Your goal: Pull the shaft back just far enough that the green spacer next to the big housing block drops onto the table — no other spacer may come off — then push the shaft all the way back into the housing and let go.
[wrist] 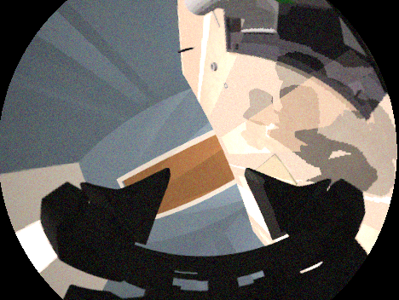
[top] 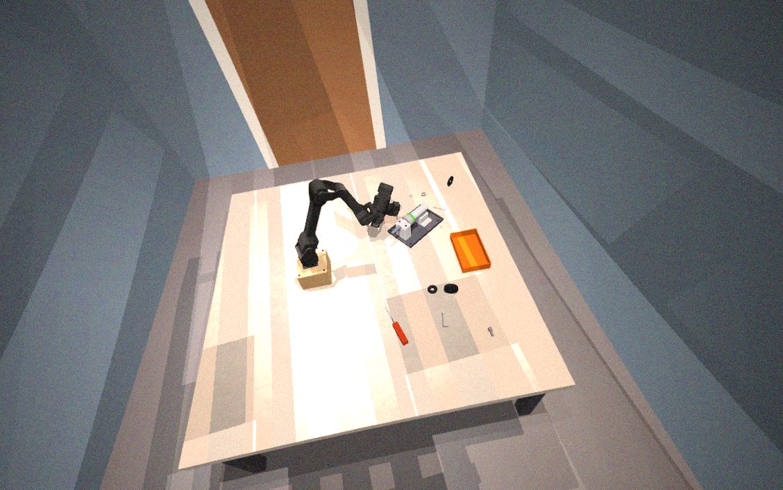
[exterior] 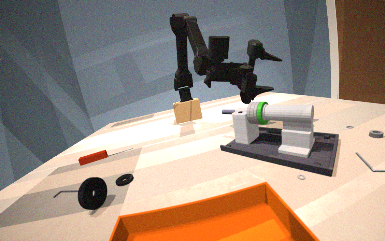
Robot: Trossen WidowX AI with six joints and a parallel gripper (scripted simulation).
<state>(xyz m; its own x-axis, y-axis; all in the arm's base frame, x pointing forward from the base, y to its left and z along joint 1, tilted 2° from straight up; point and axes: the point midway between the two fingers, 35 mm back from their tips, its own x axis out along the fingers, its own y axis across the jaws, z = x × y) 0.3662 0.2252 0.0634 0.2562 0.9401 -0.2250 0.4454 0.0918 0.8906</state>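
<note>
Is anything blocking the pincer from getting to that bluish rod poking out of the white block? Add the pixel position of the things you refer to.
Nothing visible stands between the open pincer (top: 397,216) (exterior: 277,74) (wrist: 207,171) and the rod (exterior: 227,111); the pincer hangs above the table (top: 340,358) (exterior: 175,173), holding nothing.

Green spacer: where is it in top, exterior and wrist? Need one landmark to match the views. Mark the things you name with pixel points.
Top: right of centre, above mid-height, green spacer (top: 411,217) (exterior: 262,113) on the shaft assembly.
Exterior: right of centre, near mid-height, beside the pale rings.
Wrist: only a green sliver at the top edge, right of centre, probably the spacer.
Shared landmark: the dark base plate (top: 411,243) (exterior: 272,161) (wrist: 256,54) under the assembly.
</note>
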